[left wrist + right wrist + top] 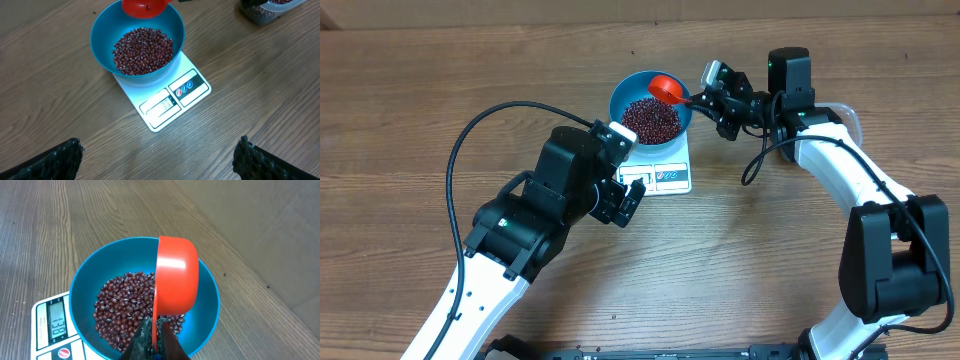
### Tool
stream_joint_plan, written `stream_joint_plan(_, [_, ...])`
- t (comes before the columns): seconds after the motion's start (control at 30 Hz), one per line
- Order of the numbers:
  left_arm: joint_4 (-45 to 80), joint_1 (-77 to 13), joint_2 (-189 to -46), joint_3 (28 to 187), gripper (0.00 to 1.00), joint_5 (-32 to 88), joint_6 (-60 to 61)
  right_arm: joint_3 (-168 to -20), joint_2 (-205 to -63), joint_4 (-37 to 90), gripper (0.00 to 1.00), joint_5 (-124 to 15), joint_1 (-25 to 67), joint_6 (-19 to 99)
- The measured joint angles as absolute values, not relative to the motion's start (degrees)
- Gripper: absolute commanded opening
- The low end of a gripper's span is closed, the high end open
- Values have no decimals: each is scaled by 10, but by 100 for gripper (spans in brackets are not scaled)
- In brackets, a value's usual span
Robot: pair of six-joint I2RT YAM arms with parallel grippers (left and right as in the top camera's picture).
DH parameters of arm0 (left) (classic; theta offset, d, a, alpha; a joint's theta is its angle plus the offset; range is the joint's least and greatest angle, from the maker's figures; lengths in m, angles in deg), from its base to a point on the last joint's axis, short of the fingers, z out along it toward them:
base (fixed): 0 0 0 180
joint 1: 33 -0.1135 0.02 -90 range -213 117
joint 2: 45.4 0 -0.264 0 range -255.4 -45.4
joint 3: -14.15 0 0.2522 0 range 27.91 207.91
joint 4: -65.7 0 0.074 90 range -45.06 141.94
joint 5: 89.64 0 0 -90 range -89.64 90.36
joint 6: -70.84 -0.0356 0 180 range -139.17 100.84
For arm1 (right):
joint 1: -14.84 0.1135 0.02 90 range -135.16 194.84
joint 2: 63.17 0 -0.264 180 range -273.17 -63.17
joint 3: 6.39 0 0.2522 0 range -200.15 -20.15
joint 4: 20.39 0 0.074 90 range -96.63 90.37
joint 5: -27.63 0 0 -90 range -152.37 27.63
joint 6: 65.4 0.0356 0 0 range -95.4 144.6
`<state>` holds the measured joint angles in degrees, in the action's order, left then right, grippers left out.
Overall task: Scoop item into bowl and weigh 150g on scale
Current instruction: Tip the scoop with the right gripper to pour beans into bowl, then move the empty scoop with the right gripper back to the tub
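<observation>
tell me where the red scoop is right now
In the overhead view the red plastic scoop is tipped over the far-right rim of the round blue bowl, held by the right claw.

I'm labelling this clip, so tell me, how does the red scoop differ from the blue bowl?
The bowl is blue and wider; the scoop is red and smaller. The bowl sits upright on the scale holding beans; the scoop is tipped over it, its handle in the shut right gripper. Both are round and smooth.
</observation>
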<state>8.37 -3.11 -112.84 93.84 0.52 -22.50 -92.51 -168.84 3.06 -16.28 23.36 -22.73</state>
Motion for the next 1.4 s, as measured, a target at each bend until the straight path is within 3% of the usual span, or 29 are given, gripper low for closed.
stream_joint_plan(0.93, [84,-31,-1128,938,100,5,-225,-925,-1687,2,4,-134,234,-293])
stream_joint_plan(1.17, [83,-31,-1128,938,100,5,-225,-925,-1600,82,4,-237,223,-241])
stream_joint_plan(1.4, [83,-31,-1128,938,100,5,-225,-926,-1482,201,4,-426,170,-101])
